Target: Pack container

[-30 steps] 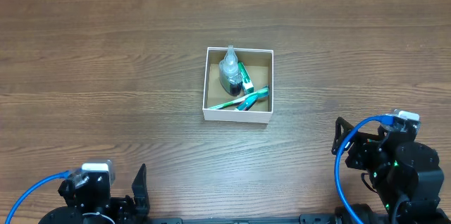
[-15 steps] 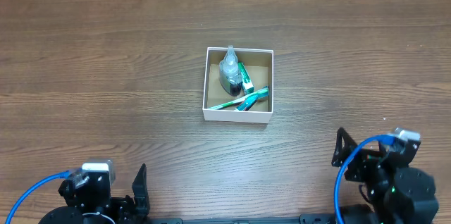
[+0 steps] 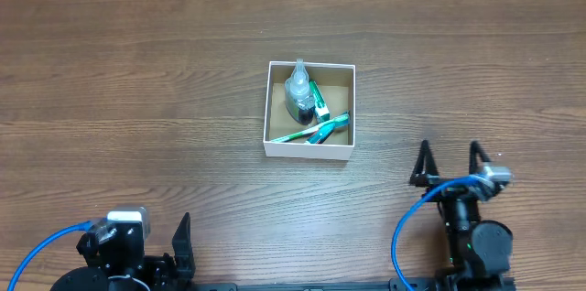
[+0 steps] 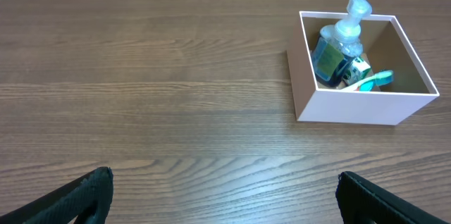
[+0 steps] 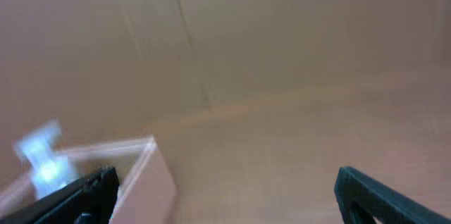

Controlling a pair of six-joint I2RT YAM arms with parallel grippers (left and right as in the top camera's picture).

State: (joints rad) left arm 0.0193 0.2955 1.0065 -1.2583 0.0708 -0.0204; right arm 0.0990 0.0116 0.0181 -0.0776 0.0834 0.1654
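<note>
The container (image 3: 268, 108) is a small square white box with a brown inside, at the table's middle. In it stand a clear bottle (image 3: 298, 91) with dark liquid and lie a green tube and a teal toothbrush (image 3: 327, 126). It also shows in the left wrist view (image 4: 352, 108) at upper right and blurred in the right wrist view (image 5: 151, 175) at lower left. My left gripper (image 4: 224, 196) is open and empty near the front edge, left. My right gripper (image 3: 450, 165) is open and empty, front right of the container.
The wooden table (image 3: 137, 80) spreads on all sides of the container. Blue cables run by both arm bases at the front edge (image 3: 412, 227).
My right arm has swung left and turned so its open fingers point straight to the back, right of the container. The left arm and the container have not moved.
</note>
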